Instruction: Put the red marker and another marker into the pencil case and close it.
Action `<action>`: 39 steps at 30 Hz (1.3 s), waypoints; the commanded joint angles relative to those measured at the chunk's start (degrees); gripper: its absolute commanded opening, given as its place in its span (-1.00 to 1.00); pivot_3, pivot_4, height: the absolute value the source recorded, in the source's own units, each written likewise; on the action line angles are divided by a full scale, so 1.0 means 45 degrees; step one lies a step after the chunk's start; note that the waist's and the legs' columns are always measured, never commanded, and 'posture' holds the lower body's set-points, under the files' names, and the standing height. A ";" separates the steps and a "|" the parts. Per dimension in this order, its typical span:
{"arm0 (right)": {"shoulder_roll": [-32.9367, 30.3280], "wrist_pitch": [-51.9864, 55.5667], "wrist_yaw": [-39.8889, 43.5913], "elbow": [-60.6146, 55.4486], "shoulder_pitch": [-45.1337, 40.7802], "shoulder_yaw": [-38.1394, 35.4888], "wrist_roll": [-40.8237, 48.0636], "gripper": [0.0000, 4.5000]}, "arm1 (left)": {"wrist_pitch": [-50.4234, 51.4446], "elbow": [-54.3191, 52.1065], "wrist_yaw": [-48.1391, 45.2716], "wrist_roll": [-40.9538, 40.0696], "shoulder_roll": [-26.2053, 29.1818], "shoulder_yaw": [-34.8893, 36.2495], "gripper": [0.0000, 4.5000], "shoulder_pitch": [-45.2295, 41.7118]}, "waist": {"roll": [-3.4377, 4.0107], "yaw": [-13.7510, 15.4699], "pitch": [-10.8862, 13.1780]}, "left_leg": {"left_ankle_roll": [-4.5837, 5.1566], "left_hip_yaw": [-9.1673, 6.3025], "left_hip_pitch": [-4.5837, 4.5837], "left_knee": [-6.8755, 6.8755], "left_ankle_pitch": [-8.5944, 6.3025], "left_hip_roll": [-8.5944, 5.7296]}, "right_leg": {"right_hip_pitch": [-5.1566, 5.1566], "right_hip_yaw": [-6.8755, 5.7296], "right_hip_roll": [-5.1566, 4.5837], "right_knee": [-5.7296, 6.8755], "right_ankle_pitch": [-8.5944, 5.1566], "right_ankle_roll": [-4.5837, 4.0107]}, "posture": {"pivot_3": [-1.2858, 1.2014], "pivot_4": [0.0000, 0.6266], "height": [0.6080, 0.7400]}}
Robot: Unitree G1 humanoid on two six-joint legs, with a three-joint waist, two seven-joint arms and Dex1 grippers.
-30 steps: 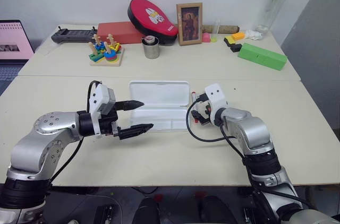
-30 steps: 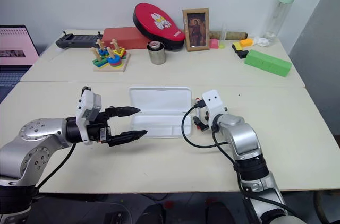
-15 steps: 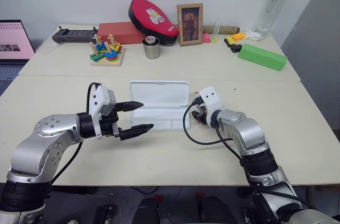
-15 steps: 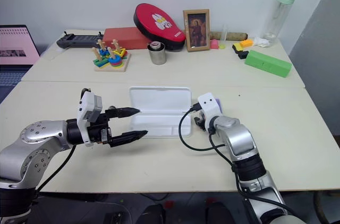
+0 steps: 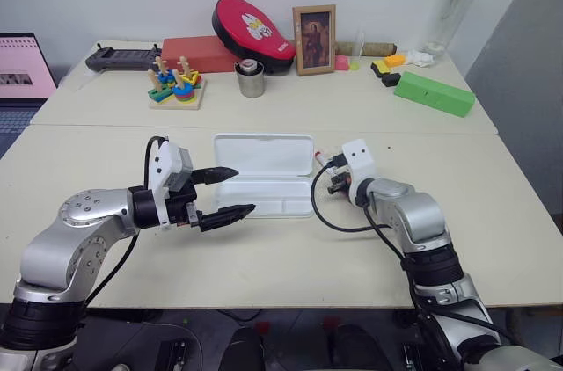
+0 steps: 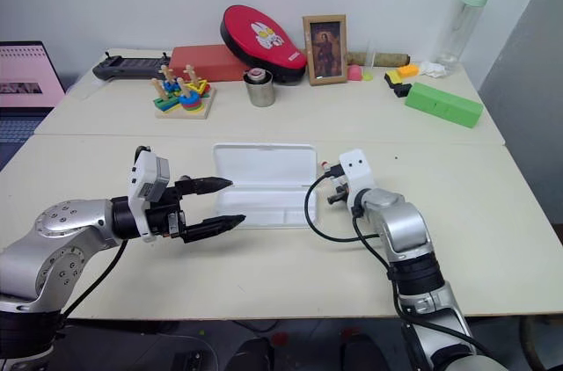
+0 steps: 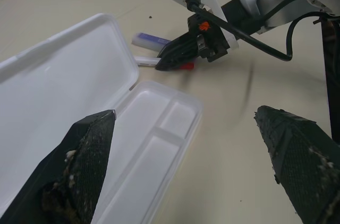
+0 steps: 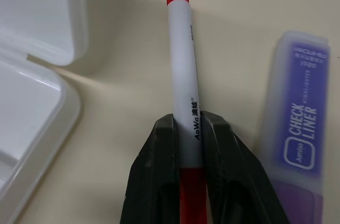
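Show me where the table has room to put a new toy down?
The near table is bare in front of the open pencil case, between the two arms, and on its far right side. The strip behind the case, up to the seam, is free too. It's crowded along the back wall, and tight right of the case, where the red marker and purple marker lie.

Change noted at centre-right of the head views: the right gripper (image 8: 188, 128), open a second ago, has closed its fingers (image 8: 159, 149) on the red marker (image 8: 183, 75). The marker lies pinched at mid-barrel.
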 commanded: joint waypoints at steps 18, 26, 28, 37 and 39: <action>-0.2928 -0.5427 0.6093 -0.2482 -0.2202 0.2693 0.1388 -0.88 | 0.0111 -0.0287 0.1221 -0.0372 -0.0051 0.3291 1.00 0.2905 | 0.0039 -0.0044 0.0022 | 0.0004 0.0017 0.0003 -0.0009 -0.0002 0.0005 | -0.0005 0.0009 -0.0002 -0.0025 -0.0002 -0.0003 | 0.03 -0.52 1.00; -0.2723 -0.9189 0.7431 0.1861 -0.3343 0.5621 -0.1123 -0.88 | 0.0230 -0.0917 0.1637 -0.0582 -0.0170 0.3929 1.00 0.3777 | 0.0024 0.0025 0.0014 | 0.0004 0.0016 0.0021 0.0014 0.0005 0.0005 | -0.0037 0.0007 -0.0003 -0.0032 0.0006 0.0016 | 0.03 -0.52 1.00; -0.2377 -0.9841 0.7505 0.2900 -0.3510 0.5795 -0.1447 -0.88 | 0.0249 -0.1080 0.1675 -0.0546 -0.0205 0.3955 1.00 0.3981 | 0.0022 -0.0002 0.0013 | 0.0004 0.0016 0.0022 0.0013 0.0005 0.0006 | -0.0034 0.0008 -0.0003 -0.0030 0.0008 0.0015 | 0.03 -0.52 1.00; -0.1659 -1.1338 0.8132 0.5188 -0.3737 0.5676 -0.2102 -0.72 | 0.0449 -0.1593 0.1960 -0.0729 -0.0240 0.4058 1.00 0.4107 | 0.0020 0.0010 0.0011 | 0.0002 0.0016 0.0010 0.0001 0.0004 0.0005 | -0.0004 0.0006 -0.0003 -0.0023 0.0011 0.0010 | 0.03 -0.52 1.00; -0.1592 -1.1394 0.8090 0.5234 -0.3742 0.5539 -0.2158 -0.50 | 0.0492 -0.1681 0.2007 -0.0779 -0.0247 0.4020 1.00 0.4108 | 0.0019 0.0007 0.0011 | 0.0002 0.0016 0.0010 0.0001 0.0004 0.0005 | -0.0001 0.0006 -0.0002 -0.0017 0.0011 0.0010 | 0.03 -0.52 1.00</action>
